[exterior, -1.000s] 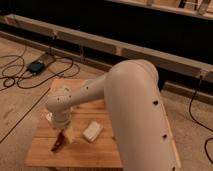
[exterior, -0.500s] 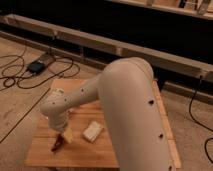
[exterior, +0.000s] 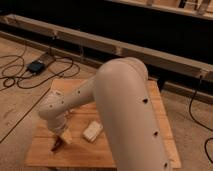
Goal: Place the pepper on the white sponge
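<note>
A big cream-colored robot arm (exterior: 125, 110) reaches down over a wooden table (exterior: 150, 115). The arm bends to the left, and the gripper (exterior: 63, 137) is at its low end. The gripper is down close to the table top, on the near left part of the table.

The pepper (exterior: 56, 146) is a small dark red thing. It is right at the tip of the gripper, on the gripper's near left side, and it looks like it touches the gripper. It sits low, at the table top. It is not clear if the gripper is spread wide, closed, or pinching the pepper.

The white sponge (exterior: 92, 131) lies flat on the table just to the right of the gripper. The pepper is near the sponge but does not touch it.

On the floor at the far left are black cables (exterior: 15, 75) and a small dark box (exterior: 36, 66).
</note>
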Available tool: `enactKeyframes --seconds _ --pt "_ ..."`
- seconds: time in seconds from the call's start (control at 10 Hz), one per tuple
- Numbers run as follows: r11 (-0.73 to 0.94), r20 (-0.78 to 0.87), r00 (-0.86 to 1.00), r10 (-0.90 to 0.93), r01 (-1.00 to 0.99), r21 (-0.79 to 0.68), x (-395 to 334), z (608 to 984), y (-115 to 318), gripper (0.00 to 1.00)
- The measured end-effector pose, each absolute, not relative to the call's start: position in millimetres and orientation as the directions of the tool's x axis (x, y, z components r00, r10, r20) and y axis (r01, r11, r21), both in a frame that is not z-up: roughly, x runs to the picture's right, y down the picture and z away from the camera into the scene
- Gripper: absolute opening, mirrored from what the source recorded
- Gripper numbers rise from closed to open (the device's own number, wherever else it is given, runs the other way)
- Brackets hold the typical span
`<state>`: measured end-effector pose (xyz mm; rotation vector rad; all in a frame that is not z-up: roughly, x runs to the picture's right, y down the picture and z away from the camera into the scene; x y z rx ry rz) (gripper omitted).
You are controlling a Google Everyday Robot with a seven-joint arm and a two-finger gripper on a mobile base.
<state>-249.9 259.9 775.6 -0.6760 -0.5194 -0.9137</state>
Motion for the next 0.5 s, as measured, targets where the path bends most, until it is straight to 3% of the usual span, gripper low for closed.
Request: enactKeyframes --seconds 0.5 --pt "0.412 0.681 0.500 -0.535 0.858 -0.307 -250.9 783.0 271.3 0.79"
